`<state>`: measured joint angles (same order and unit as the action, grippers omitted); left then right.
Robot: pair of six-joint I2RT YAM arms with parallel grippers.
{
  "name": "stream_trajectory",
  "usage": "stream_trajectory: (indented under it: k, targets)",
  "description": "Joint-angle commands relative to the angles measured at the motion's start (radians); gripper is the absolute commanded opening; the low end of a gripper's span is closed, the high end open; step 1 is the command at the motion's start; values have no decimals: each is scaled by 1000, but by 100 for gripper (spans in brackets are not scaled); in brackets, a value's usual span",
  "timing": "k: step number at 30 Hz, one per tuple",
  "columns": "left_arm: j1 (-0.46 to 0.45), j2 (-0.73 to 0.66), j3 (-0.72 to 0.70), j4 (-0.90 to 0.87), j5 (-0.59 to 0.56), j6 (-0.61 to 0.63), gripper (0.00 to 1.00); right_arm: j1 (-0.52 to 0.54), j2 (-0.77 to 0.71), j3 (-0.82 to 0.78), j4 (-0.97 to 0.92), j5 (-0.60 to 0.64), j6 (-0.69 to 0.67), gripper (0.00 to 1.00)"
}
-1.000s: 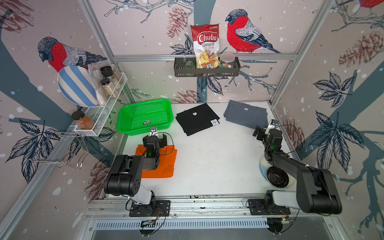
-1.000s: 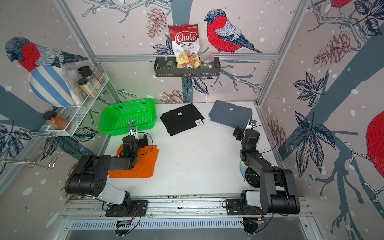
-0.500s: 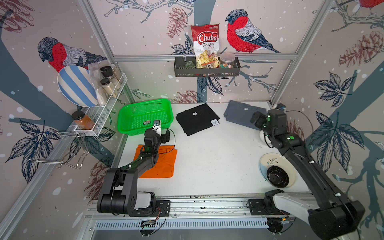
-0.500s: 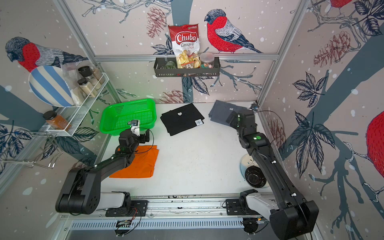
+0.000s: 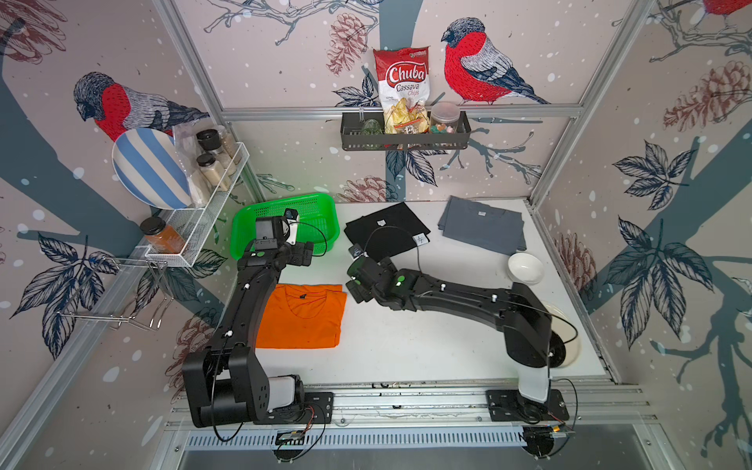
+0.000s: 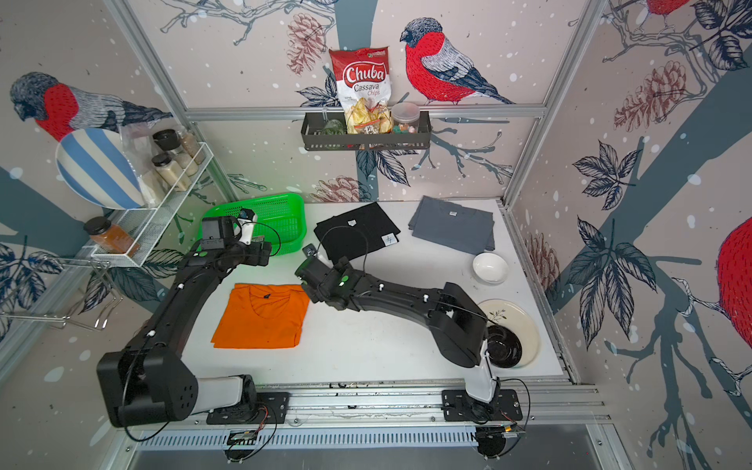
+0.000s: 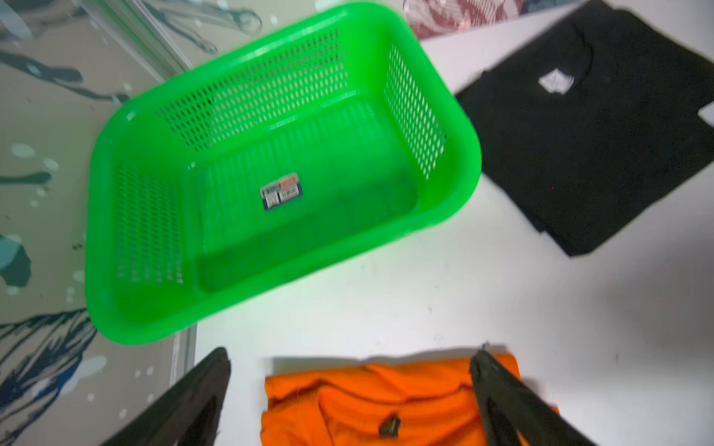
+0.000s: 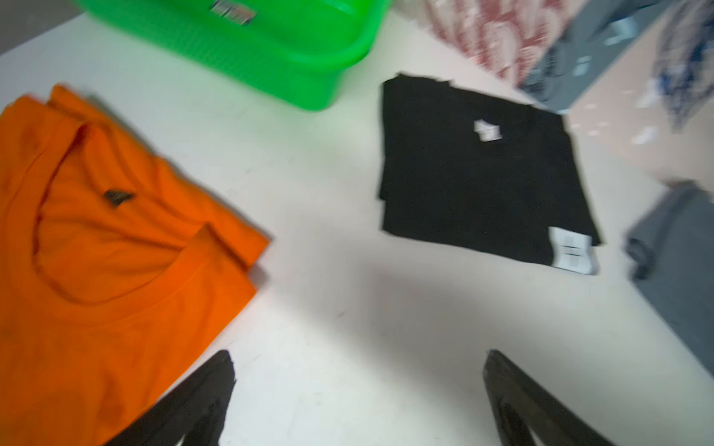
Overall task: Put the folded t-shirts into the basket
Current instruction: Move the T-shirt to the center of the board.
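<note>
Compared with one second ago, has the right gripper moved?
Yes. The right gripper swung away from the grey t-shirt, leftward across the table, and now hangs open between the orange t-shirt and the black t-shirt.

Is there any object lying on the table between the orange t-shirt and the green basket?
Nothing visible does. Between the orange t-shirt and the basket there is only bare white table. The left pincer hangs open above the shirt's edge nearest the basket, holding nothing. The basket contains only a sticker.
</note>
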<state>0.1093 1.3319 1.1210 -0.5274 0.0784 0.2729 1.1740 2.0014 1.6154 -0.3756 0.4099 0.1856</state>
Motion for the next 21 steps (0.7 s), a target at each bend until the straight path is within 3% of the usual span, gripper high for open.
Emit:
stream_trajectory:
  k: [1,10,17,21]
  targets:
    - [47,-4,19,-277,53,68,96,-12,62,41,123,-325,-87,100]
    - [125,-41,34,-492,83,108,96,-198,291,160,273,-836,-12,100]
    - [142,-29,109,-579,121,121,96,-238,506,417,106,-917,-126,100]
    - [145,24,226,-631,163,128,96,-234,559,456,88,-963,-154,99]
